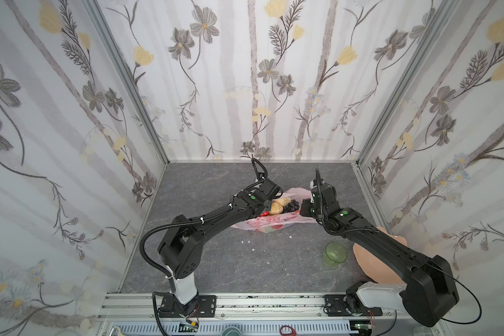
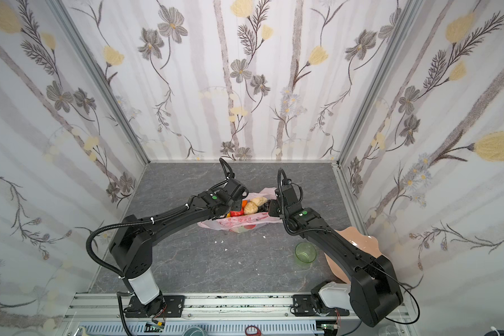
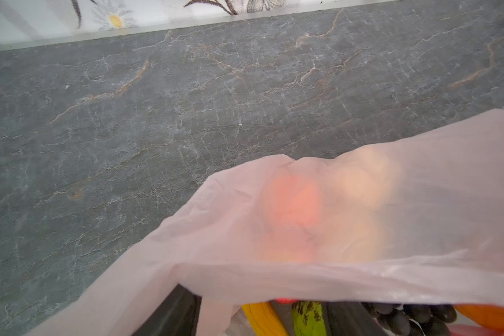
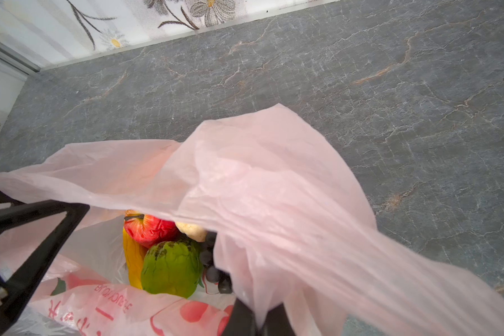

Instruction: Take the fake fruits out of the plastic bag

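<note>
Plastic bag (image 1: 262, 222) shows two beige pieces (image 2: 250, 208), one apple (image 4: 150, 228), one banana (image 4: 133, 261), one green fruit (image 4: 172, 267); right pincer (image 4: 256, 320) clamps it, left pincer (image 3: 259, 315) apart.

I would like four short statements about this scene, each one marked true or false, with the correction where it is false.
1. The green cup stands on the table, apart from the plastic bag. True.
2. The red apple lies on the bare table. False: it is inside the bag.
3. The right gripper is shut on the bag's film. True.
4. The bag is empty. False: the green bumpy fruit and the banana are in it too.
</note>
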`<control>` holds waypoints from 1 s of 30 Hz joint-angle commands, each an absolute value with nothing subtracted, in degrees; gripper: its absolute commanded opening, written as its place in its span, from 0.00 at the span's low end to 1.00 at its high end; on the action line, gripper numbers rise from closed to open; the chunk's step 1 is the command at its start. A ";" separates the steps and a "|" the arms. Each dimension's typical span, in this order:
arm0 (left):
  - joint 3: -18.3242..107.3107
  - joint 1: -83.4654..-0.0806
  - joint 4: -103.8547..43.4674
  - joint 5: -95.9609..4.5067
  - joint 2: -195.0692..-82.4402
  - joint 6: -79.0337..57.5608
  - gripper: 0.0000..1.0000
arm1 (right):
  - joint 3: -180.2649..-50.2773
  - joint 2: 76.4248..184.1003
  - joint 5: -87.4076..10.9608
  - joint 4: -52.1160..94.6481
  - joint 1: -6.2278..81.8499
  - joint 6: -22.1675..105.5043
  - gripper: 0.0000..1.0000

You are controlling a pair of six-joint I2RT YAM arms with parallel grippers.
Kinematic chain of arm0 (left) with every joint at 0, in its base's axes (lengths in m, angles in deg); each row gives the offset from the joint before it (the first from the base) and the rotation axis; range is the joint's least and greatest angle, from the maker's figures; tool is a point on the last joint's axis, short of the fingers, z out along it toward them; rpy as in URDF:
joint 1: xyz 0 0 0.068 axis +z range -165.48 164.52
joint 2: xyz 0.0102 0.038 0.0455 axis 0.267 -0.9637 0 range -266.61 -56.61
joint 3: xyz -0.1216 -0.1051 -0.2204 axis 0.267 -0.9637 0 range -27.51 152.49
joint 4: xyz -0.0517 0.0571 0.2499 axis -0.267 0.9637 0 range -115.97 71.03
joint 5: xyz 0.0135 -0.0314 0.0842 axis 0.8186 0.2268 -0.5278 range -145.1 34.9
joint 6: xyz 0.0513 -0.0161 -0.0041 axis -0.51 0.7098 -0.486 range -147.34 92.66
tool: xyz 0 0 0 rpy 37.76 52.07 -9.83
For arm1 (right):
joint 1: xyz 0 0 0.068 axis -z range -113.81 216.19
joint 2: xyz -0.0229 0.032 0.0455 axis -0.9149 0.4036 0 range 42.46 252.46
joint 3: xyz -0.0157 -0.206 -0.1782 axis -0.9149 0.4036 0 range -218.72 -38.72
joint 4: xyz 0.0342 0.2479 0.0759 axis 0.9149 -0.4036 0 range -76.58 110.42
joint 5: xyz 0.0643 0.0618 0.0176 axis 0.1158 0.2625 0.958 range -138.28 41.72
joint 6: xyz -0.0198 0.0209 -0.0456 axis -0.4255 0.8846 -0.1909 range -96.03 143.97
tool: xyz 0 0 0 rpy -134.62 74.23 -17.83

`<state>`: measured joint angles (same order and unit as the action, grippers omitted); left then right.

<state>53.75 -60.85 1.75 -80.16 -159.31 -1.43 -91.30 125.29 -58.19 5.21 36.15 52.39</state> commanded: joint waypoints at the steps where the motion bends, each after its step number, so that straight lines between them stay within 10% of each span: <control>1: 54.51 -59.75 2.64 -84.98 -160.42 0.70 0.70 | -91.01 124.56 -59.40 6.49 36.13 52.05 0.00; 10: 53.84 -56.36 5.40 -83.73 -165.44 2.32 0.85 | -91.45 124.29 -59.78 6.08 36.09 51.54 0.00; 19: 49.22 -48.56 3.11 -77.16 -164.79 6.53 0.00 | -91.02 124.61 -61.23 5.96 37.69 49.26 0.00; 30: 30.55 -41.28 -10.33 -61.09 -148.76 11.77 0.00 | -88.57 126.67 -50.31 9.99 45.19 47.06 0.00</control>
